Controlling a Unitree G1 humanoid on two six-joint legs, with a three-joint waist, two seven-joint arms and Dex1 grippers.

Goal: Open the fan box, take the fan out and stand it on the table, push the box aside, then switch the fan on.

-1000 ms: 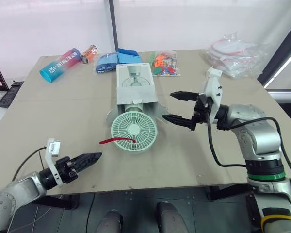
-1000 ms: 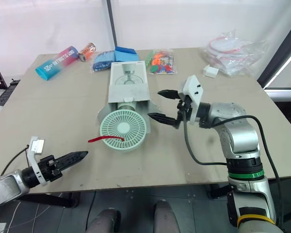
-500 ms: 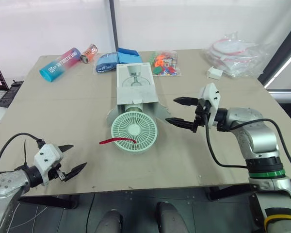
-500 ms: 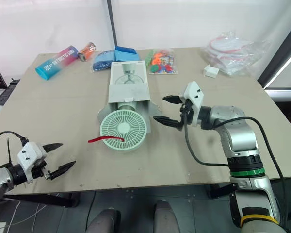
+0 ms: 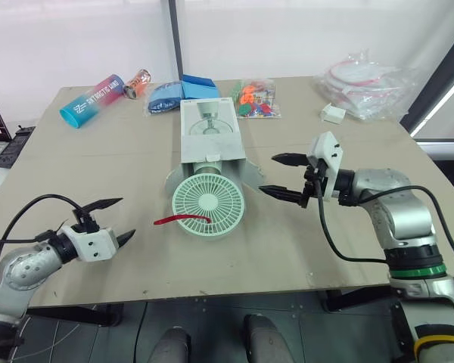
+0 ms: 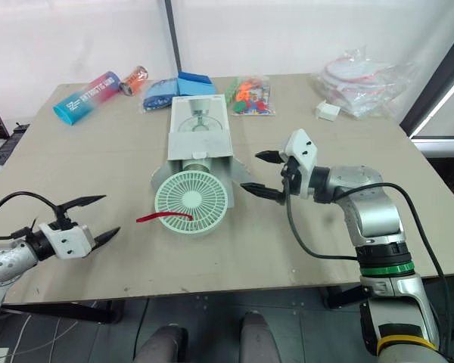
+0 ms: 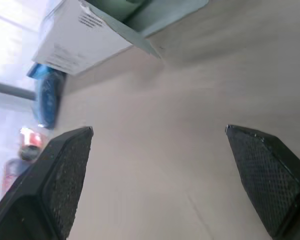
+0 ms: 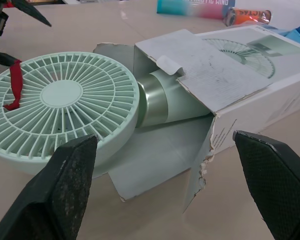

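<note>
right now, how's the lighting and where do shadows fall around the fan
Left eye view: soft, even light, only a thin shadow under the fan on the table. Right wrist view: the box shades its own interior around the fan's neck. Left wrist view: bright glow beyond the box.

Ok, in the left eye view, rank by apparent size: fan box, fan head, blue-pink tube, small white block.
1. fan box.
2. fan head.
3. blue-pink tube.
4. small white block, smallest.
</note>
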